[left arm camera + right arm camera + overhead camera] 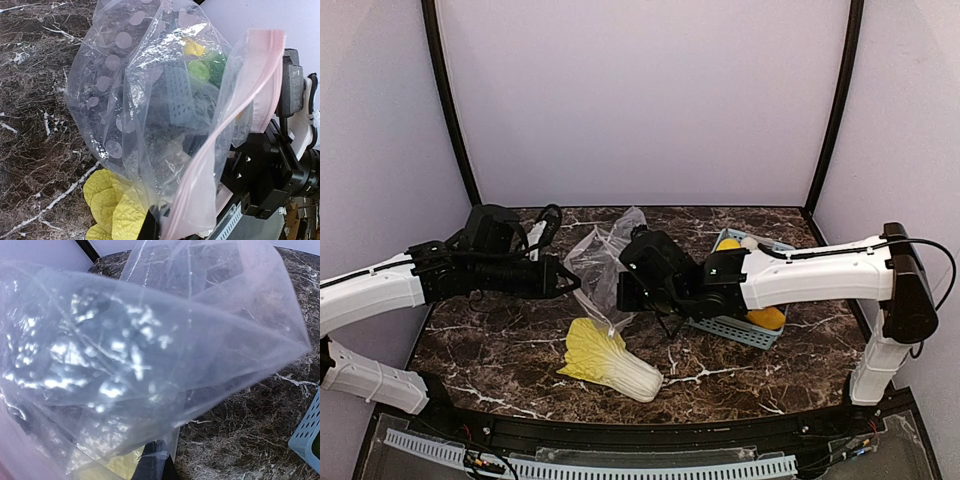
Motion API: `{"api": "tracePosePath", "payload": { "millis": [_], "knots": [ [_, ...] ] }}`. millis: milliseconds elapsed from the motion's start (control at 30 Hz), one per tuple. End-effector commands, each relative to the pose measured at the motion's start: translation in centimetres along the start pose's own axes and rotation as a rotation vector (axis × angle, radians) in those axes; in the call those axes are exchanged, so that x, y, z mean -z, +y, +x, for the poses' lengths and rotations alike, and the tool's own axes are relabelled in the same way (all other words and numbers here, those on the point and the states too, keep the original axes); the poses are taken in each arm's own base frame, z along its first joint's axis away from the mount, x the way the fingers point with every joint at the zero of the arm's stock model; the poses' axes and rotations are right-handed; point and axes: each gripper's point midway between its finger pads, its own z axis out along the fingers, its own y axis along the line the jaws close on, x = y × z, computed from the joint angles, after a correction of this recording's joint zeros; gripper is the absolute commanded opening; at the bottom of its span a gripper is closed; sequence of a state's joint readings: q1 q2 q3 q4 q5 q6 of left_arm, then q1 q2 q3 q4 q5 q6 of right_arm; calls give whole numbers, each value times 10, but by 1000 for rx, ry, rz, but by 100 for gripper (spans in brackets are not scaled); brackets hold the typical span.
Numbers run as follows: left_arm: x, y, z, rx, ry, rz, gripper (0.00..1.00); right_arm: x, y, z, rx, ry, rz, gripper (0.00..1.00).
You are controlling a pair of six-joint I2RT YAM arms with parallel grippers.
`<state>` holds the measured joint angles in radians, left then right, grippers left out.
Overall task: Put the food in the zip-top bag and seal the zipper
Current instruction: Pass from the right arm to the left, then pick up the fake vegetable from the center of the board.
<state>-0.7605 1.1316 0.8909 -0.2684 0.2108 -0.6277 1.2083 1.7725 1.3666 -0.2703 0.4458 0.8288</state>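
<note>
Left tool and right tool clamp the zip-top bag; blue basket holds lemon and pepper

This is a robotics lab test cell rather than a home or kitchen. A dark brown marble-patterned tabletop is boxed in by plain pale lavender backdrop walls hung between thin black frame poles. A white-and-black left robot arm and its matching right robot arm stand at the near edge behind a white slotted cable duct, and the produce is toy plastic, like the pale yellow-white napa cabbage.
</note>
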Motion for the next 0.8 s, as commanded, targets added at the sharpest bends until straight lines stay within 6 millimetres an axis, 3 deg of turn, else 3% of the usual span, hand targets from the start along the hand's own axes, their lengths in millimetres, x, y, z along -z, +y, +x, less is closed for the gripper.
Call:
{"api": "tracePosePath", "payload": {
  "millis": [0, 67, 167, 233, 333, 467, 533, 767],
  "knots": [
    [5, 18, 8, -22, 15, -93, 1, 11, -2, -8, -10, -32, 8, 0],
    [8, 17, 7, -24, 11, -92, 1, 14, 1, -11, 16, -34, -7, 9],
    [15, 16, 4, -28, 0, -102, 1, 28, 17, -18, 99, -40, -101, 45],
    [21, 14, -1, -36, -13, -107, 1, 44, 33, -18, 166, -36, -211, 66],
    [33, 10, -10, -56, -35, -130, 1, 77, 51, -20, 253, -58, -341, 84],
    [49, 8, -23, -112, -37, -178, 1, 118, 61, -12, 343, -63, -460, 97],
    [55, 6, -28, -140, -27, -199, 1, 130, 60, -5, 376, -52, -491, 98],
    [56, 7, -38, -167, 34, -179, 1, 132, 26, 15, 412, -7, -411, 99]
  ]
}}
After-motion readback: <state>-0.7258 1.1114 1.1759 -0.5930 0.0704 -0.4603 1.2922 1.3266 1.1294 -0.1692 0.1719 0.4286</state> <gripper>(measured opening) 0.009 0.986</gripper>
